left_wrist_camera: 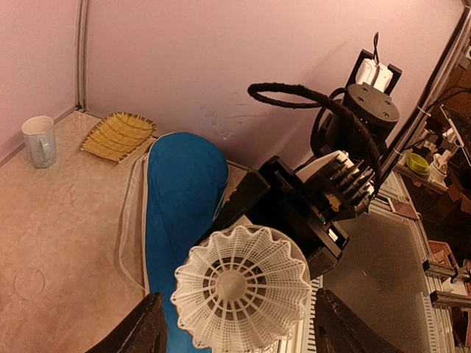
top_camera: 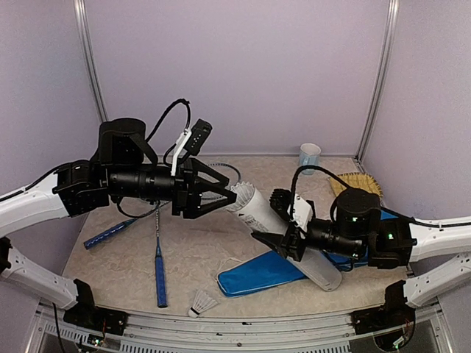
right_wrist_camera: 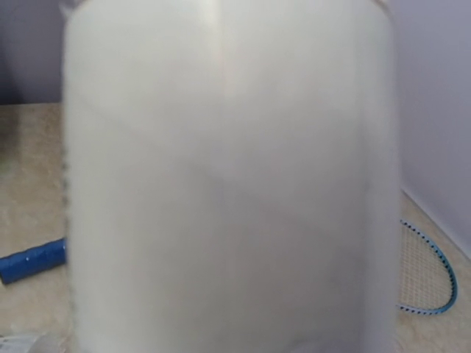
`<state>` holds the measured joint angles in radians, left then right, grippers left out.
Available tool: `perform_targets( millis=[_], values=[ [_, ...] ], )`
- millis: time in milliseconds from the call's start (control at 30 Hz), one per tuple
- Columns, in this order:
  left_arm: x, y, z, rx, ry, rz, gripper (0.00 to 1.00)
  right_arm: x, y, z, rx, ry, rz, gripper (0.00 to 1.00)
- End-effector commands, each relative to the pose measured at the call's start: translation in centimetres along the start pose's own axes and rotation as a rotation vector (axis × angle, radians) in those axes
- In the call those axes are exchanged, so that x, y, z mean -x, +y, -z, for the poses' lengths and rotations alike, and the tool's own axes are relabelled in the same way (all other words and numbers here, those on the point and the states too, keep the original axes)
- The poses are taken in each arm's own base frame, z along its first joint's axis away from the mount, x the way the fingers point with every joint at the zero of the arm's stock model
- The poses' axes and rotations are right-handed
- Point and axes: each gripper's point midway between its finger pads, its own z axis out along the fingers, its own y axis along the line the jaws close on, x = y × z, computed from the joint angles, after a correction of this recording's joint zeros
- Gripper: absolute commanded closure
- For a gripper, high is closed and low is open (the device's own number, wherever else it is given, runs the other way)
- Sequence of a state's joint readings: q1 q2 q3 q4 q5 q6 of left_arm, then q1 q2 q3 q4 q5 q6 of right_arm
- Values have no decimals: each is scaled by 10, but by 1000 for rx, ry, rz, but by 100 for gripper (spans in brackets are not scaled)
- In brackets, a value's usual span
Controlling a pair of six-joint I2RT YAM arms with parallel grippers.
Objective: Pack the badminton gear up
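My left gripper (top_camera: 230, 193) stands open at the upper mouth of the long white tube (top_camera: 283, 235). A white shuttlecock (left_wrist_camera: 243, 283) sits in that mouth with its skirt toward the wrist camera, clear of both fingers (left_wrist_camera: 140, 331). My right gripper (top_camera: 283, 243) is shut on the tube's middle and holds it tilted above the blue cover (top_camera: 254, 273). The tube's wall (right_wrist_camera: 228, 184) fills the right wrist view and hides those fingers. Two rackets with blue handles (top_camera: 160, 276) (top_camera: 109, 233) lie at the left. Another shuttlecock (top_camera: 202, 301) rests near the front edge.
A pale blue mug (top_camera: 310, 156) stands at the back wall. The straw-coloured basket (top_camera: 358, 184) lies behind my right arm. A racket head (right_wrist_camera: 428, 272) shows on the table to the right in the right wrist view.
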<state>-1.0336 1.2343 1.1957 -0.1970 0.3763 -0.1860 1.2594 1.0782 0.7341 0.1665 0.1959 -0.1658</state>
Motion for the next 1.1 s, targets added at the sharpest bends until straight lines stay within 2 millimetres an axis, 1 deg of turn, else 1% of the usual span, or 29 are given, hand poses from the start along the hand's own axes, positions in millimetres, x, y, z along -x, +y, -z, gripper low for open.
perform_targets(
  millis=[0,100,167,233,333,433,500,567,700,833,967,1000,1067],
  values=[
    [25,9,33,70,-51,-34,32,5,-4,8,3,-8,45,71],
    [22,25,41,125,-17,-31,28,4,-3,10,16,17,71,71],
    [13,34,36,154,37,-23,27,4,-2,11,30,32,88,71],
    [-1,39,27,164,109,-11,28,7,-2,10,37,42,95,71],
    [-26,41,9,163,217,-6,32,7,0,7,51,63,106,71],
    [-44,43,-4,180,291,-8,36,6,2,5,59,78,112,71],
    [-54,49,-8,202,329,0,38,7,2,4,64,77,115,71],
    [-62,58,-12,236,356,9,41,9,3,3,69,73,116,71],
    [-76,65,-28,244,400,32,48,12,5,0,74,60,125,71],
    [-88,61,-55,199,432,34,50,17,6,-4,79,40,129,72],
    [-101,52,-81,125,453,33,49,22,6,-7,78,19,134,72],
    [-103,48,-86,101,453,35,47,24,6,-7,75,12,133,72],
    [-101,38,-89,38,443,29,38,24,4,-7,64,8,129,72]
  ],
)
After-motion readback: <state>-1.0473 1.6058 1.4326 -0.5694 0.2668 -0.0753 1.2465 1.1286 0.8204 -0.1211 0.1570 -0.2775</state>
